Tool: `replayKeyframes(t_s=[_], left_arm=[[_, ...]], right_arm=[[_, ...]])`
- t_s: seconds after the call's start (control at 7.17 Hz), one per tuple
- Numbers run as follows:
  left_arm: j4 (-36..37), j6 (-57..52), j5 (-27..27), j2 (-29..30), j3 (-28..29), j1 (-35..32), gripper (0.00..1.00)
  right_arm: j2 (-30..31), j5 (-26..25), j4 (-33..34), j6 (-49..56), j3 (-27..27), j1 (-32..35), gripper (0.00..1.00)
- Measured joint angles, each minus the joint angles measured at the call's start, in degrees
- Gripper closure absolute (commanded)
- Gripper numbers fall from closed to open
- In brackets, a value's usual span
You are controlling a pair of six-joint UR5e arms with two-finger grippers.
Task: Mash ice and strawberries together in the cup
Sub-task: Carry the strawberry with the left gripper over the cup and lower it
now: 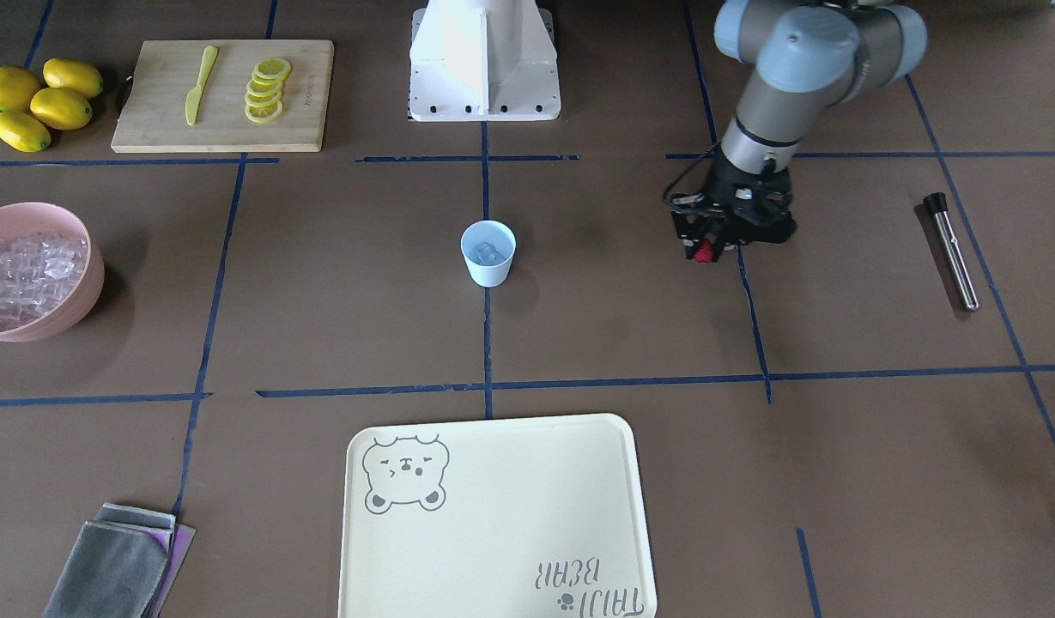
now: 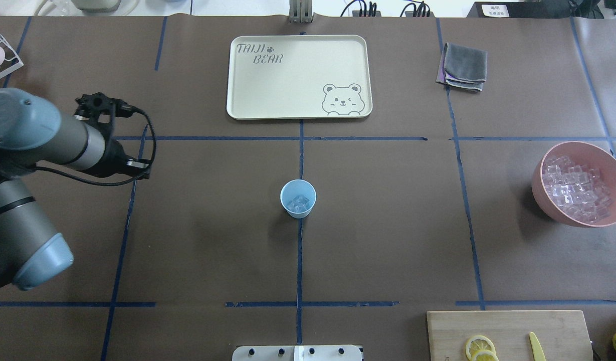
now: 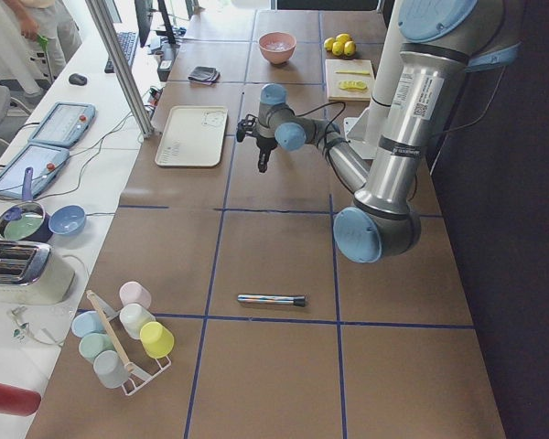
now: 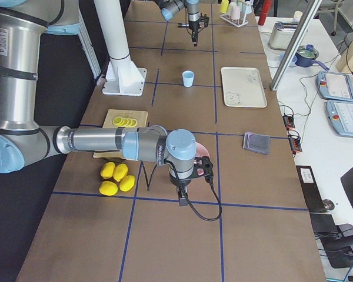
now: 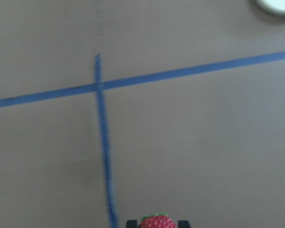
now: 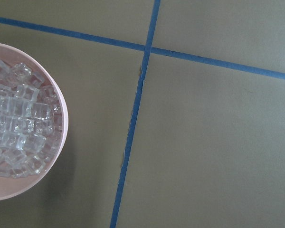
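Note:
The light blue cup stands upright at the table's centre with a few ice cubes inside. My left gripper hovers low over the table well off to the cup's side, shut on a small red strawberry. In the left wrist view the strawberry sits between the two fingertips at the bottom edge. My right gripper points down beside the pink bowl at the far end of the table. It shows only in the exterior right view, so I cannot tell if it is open or shut.
A pink bowl full of ice cubes sits at the robot's right. A metal muddler lies beyond the left gripper. A cream tray, a grey cloth, a cutting board with lemon slices and whole lemons lie around.

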State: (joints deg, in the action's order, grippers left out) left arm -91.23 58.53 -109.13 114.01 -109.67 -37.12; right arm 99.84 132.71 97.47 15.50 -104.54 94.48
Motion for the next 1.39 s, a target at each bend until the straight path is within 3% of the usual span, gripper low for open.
replayKeyframes(t_s=[0.28, 0.56, 0.7, 0.84, 0.98, 1.39], left_arm=[[7.2, 8.3, 2.7, 12.6, 3.3, 4.3, 0.95], [8.3, 14.3, 3.4, 21.8, 9.4, 6.7, 0.91], [8.4, 16.0, 3.5, 24.2, 11.1, 7.4, 0.78], [8.4, 17.0, 3.5, 25.4, 11.9, 8.0, 0.27], [8.4, 17.5, 4.0, 25.9, 12.3, 8.3, 0.0], [8.4, 17.8, 9.4, 25.6, 12.5, 9.1, 0.0]], right_arm=[[0.0, 0.0, 0.0, 0.0, 0.2, 0.0, 0.01], [0.1, 0.0, 0.0, 0.0, 0.2, 0.0, 0.01], [0.1, 0.0, 0.0, 0.0, 0.2, 0.0, 0.01], [0.1, 0.0, 0.0, 0.0, 0.2, 0.0, 0.01], [0.1, 0.0, 0.0, 0.0, 0.2, 0.0, 0.01], [0.0, 0.1, 0.0, 0.0, 0.3, 0.0, 0.01]])
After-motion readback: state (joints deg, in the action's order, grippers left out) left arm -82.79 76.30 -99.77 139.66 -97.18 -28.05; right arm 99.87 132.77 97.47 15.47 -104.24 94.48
